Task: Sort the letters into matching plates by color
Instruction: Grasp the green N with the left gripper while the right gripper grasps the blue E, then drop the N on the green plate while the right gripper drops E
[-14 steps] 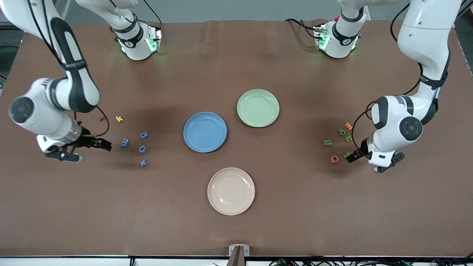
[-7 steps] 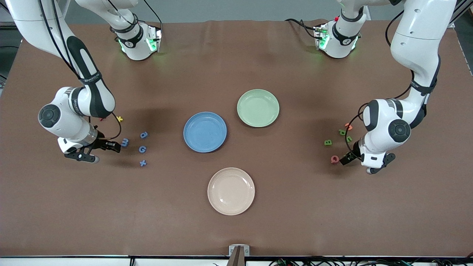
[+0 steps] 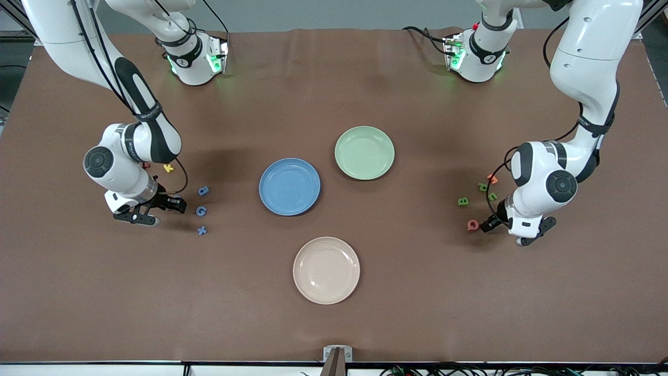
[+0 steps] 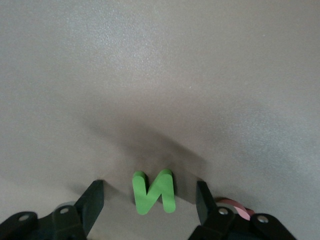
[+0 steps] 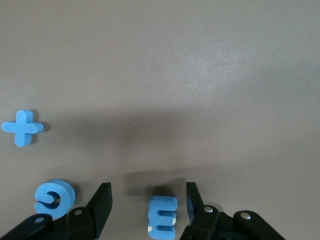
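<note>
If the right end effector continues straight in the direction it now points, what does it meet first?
Most likely the blue letter E: it lies between the fingers of the right end effector, which stand open on either side of it. Whether they touch it already cannot be told.

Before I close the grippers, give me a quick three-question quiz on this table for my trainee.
1. Fill the gap: the cream plate lies ___ the front camera than the blue plate.
2. True or false: the blue plate already holds a letter.
3. The left gripper straddles a letter coloured: A green; B pink; C yellow.

Key: 1 nearer to; 2 false; 3 A.
</note>
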{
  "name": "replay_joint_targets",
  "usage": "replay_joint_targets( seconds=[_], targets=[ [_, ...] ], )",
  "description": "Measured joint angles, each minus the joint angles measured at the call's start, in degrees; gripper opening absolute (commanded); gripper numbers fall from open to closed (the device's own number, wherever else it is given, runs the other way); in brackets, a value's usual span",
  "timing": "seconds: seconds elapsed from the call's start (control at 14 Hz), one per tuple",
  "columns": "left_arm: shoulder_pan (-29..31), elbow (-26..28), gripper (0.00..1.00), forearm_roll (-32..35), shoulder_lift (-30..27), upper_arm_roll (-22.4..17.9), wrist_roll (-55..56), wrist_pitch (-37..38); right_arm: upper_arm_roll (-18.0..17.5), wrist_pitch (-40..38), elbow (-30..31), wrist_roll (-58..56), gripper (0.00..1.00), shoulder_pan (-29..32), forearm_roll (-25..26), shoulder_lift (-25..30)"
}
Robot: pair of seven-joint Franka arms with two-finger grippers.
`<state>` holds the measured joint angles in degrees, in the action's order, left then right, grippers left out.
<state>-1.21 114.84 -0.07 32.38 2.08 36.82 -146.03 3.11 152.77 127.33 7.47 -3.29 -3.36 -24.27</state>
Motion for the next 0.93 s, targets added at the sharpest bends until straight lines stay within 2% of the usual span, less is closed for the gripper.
replay_joint_targets(
  seconds=[0.36, 0.57, 0.71, 0.86, 0.93],
  targets=[
    [-0.02, -0.46, 0.24, 0.00, -0.10, 0.00, 0.00, -0.25, 0.30, 0.49, 1.24, 0.02, 0.69, 0.01, 0.00, -0.10],
    [-0.03, -0.56, 0.20, 0.00, -0.42, 0.00, 0.01, -0.19, 0.36, 0.98, 2.00, 0.05, 0.68, 0.01, 0.00, -0.10],
    [-0.05, -0.70, 0.20, 0.00, -0.44, 0.01, 0.01, -0.26, 0.38, 1.08, 2.51, 0.07, 0.61, 0.02, 0.00, -0.10],
    [-0.48, -1.13, 0.20, 0.00, -1.27, 0.10, 0.00, 0.81, 0.41, 1.46, 2.68, 0.09, 0.50, 0.02, 0.00, -0.06],
    [-1.06, -1.43, 0.20, 0.00, -2.48, 0.20, 0.01, 3.17, 0.41, 1.52, 2.69, 0.09, 0.40, 0.02, 0.00, 0.05]
  ],
)
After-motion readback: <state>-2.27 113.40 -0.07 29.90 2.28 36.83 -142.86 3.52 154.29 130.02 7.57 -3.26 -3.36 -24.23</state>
